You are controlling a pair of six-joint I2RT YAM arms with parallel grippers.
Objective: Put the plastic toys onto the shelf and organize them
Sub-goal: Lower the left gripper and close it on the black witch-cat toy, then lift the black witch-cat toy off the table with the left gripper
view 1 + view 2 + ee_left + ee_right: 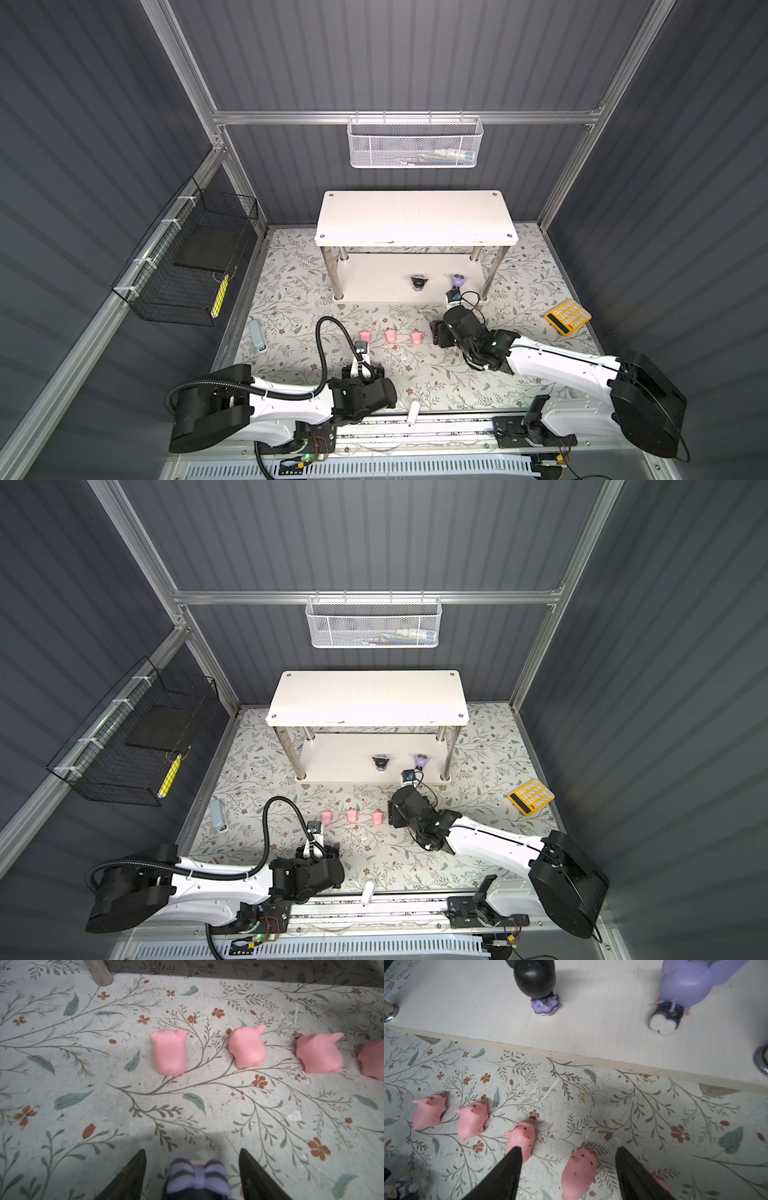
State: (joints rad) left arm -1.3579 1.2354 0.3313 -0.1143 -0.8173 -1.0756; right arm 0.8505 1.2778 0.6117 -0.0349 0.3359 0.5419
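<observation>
Nearest the robot, the left pincer (192, 1150) stood released, its jaws parted on either side of a lilac toy (197, 1176) on the floral counter (291, 291), with gaps showing at the tips. Just beyond lay a row of pink pigs (390, 335), side by side but not touching. At the row's right end the right pincer (568, 1148) hung unclenched, straddling the fourth pig (579, 1172) without touching it. A fifth pig (660, 1182) peeped from behind one finger. Farther back stood the shelf (415, 216). Its lower board carried a black-headed toy (418, 282) and a lilac-headed toy (457, 280), set apart, toward its right front post.
</observation>
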